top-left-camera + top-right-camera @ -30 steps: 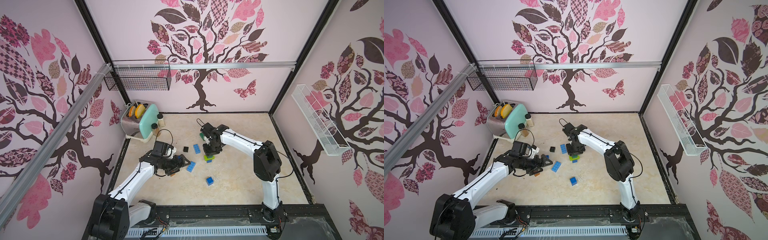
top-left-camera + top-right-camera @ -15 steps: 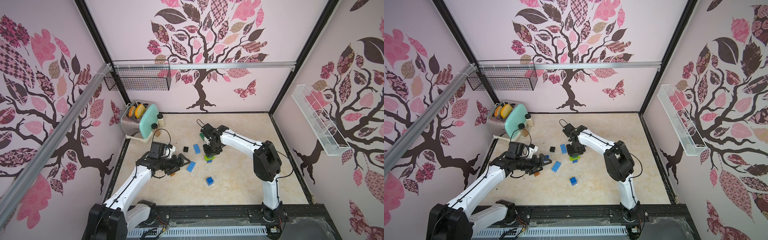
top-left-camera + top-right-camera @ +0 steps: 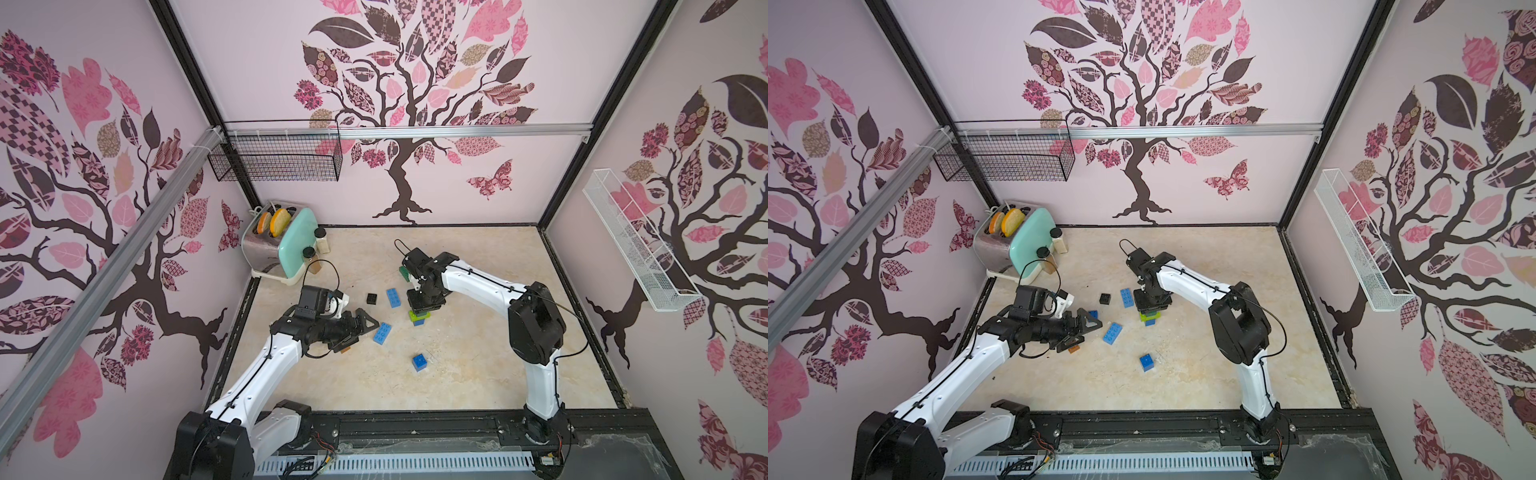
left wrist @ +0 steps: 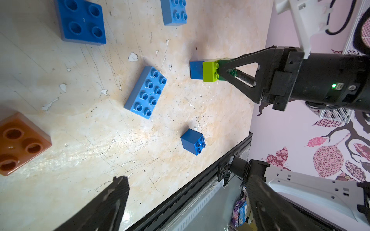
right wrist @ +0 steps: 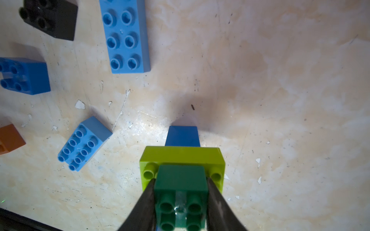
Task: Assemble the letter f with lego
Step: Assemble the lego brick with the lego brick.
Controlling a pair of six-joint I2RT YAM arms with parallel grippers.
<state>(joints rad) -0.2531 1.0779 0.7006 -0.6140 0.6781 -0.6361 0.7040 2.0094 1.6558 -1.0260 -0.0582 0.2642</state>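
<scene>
Clamping dark green brick (image 5: 181,180): right fingers (image 5: 144,204) | left fingers (image 4: 108,204) spread wide

Hard, glossy plastic all round: the light blue oblong brick (image 4: 145,92) shines, the brown brick (image 4: 20,143) looks almost wet, and the dark green brick (image 5: 181,178) is smooth. The table (image 4: 96,140) is a marbled beige sheet, scratched and chipped, with a sheen. The fingers (image 5: 143,206) of the right hand (image 5: 180,180) are matt black. At ten o'clock, the toaster (image 3: 257,251) is shiny metal and smooth mint green.

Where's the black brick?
In both top views, the black brick sits left of centre, beside a light blue oblong brick, beyond the open left gripper.
</scene>
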